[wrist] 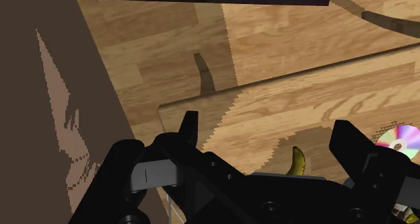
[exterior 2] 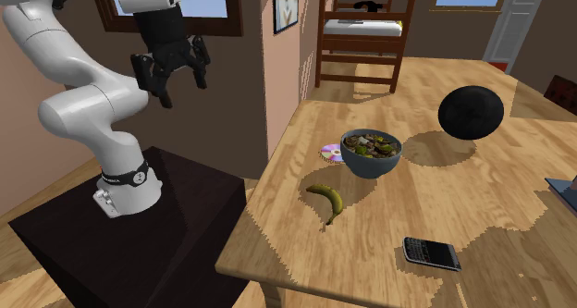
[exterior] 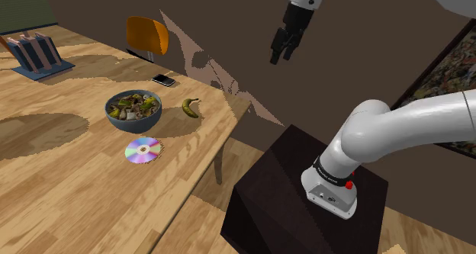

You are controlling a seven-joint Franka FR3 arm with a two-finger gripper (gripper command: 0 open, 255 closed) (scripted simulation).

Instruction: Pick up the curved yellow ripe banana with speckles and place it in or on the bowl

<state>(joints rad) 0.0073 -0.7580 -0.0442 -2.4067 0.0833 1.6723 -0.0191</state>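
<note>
Above the dark stand (exterior 2: 139,251), the black gripper (exterior 2: 178,82) hangs high in the air, fingers spread wide and holding nothing. Well below it and apart from it, the speckled yellow banana (exterior: 191,107) lies flat on the wooden table (exterior: 76,191), close to the edge nearest the stand; in the wrist view it shows between the parted fingers, untouched. Just beyond the banana stands a blue-grey bowl (exterior: 137,123) heaped with mixed food, a shiny disc (exterior: 143,149) beside it. Farther along the table lies a black phone (exterior: 163,80), before an orange chair (exterior: 146,35).
</note>
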